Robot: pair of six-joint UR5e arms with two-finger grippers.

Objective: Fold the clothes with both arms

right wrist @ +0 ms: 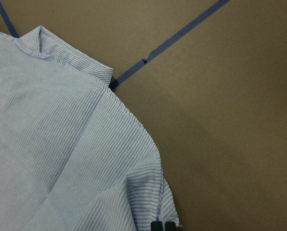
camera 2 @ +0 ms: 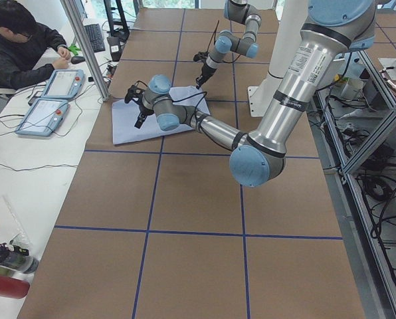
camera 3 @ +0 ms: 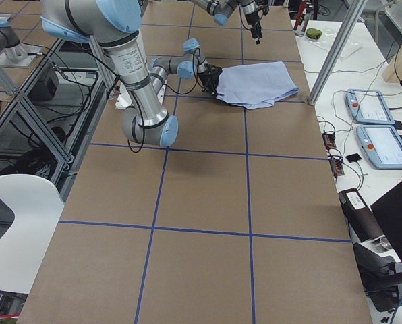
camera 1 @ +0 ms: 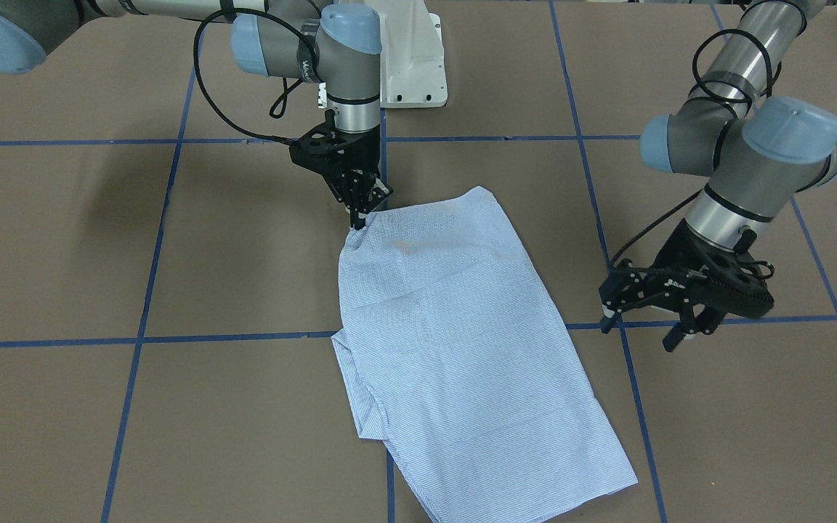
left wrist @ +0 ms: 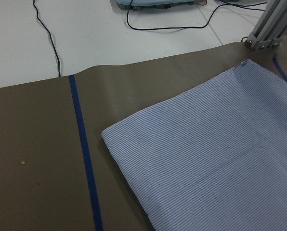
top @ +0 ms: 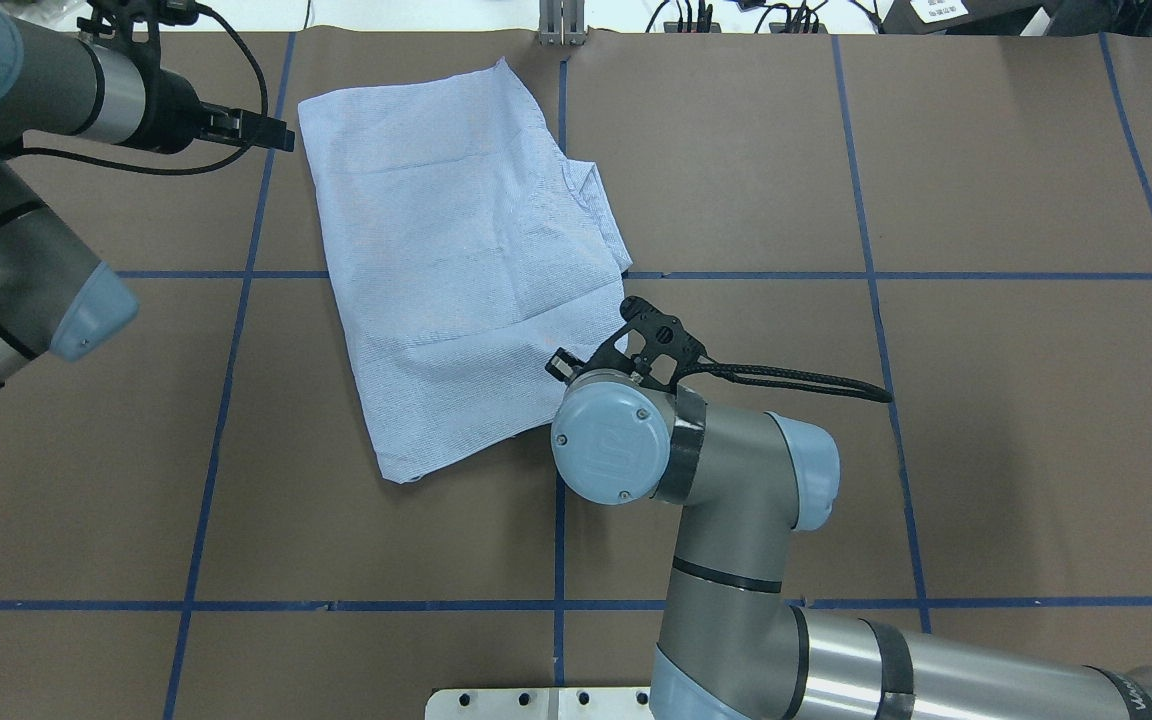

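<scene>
My right gripper (camera 1: 358,220) is clamped on the shirt (camera 1: 462,327) at its near corner. The left gripper (camera 1: 640,334) hangs spread beside the long left edge, apart.

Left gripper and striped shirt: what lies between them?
Only bare brown table paper crossed by blue tape lines, between the open black left gripper and the light blue-and-white striped shirt; the front-facing view shows it.

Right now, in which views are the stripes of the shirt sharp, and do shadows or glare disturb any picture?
Right wrist view: shirt sharp, stripes distinct, a soft shadow on the table beside it. Left wrist view: stripes clear too. Front-facing view: stripes faint, a slight reddish tint on it, soft shadows. Overhead view: stripes hardly resolved. No strong glare anywhere.
</scene>
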